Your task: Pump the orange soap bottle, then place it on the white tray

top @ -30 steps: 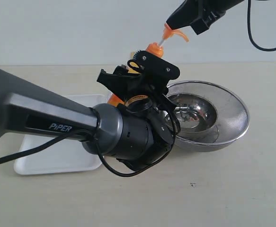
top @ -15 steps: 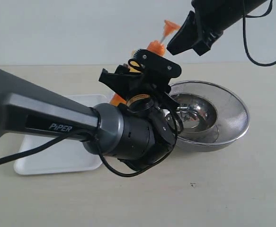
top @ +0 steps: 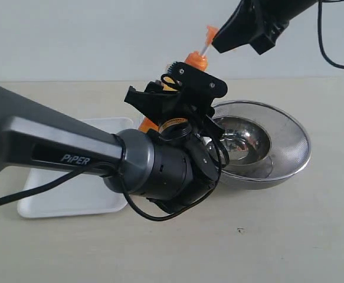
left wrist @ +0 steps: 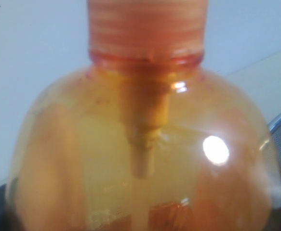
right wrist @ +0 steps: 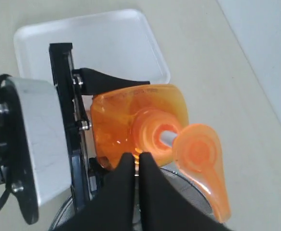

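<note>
Orange soap bottle: clamped in left tool; right tool: closed, tips just beside its pump, contact unclear; hidden: bottle's lower body, behind left arm

The orange soap bottle fills the view (its inner tube showing through).

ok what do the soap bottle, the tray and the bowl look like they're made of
The orange soap bottle: translucent glossy plastic, probably; the dip tube shows through and highlights glint on it. The white tray: opaque, smooth, likely plastic, though that is uncertain. The steel bowl: bare metal, with a mirror-like centre and duller rim.
</note>
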You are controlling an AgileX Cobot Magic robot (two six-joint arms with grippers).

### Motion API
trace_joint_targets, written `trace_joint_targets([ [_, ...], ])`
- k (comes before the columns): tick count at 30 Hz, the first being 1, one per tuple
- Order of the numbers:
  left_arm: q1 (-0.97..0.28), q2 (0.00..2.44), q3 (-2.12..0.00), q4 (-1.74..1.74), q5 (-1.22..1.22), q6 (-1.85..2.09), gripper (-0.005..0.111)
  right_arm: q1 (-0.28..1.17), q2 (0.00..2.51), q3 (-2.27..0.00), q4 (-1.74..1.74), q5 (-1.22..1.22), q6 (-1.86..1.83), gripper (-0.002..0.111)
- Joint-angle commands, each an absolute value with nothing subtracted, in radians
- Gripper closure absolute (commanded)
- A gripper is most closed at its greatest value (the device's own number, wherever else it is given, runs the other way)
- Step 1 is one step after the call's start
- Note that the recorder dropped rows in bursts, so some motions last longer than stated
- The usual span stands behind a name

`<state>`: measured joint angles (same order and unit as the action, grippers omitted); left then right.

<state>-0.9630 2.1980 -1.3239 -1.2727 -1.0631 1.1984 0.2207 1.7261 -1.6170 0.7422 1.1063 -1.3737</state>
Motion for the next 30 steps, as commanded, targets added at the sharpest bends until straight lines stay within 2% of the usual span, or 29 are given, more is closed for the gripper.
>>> trace_joint_targets([
  [1,-0.965,2.177,-1.338,-1.212,-1.129,1.205,0.102,0.221,1.671,-1.617,0.74,1.086,-1.37,0.108],
  [7,-0.965,2.177,-1.338,-1.212,-1.125,1.205,0.102,0.221,1.682,-1.617,0.705,0.899,-1.369,0.108],
  [14,-0.965,2.177,-1.338,-1.212,-1.125,1.205,0.102,0.221,1.747,-1.617,0.7,0.794,-1.369,0.108],
  [30,-0.965,2.177,-1.338,-1.212,-1.125,1.205,0.102,0.221,1.784,-1.617,0.697,0.894,-1.358,0.108],
])
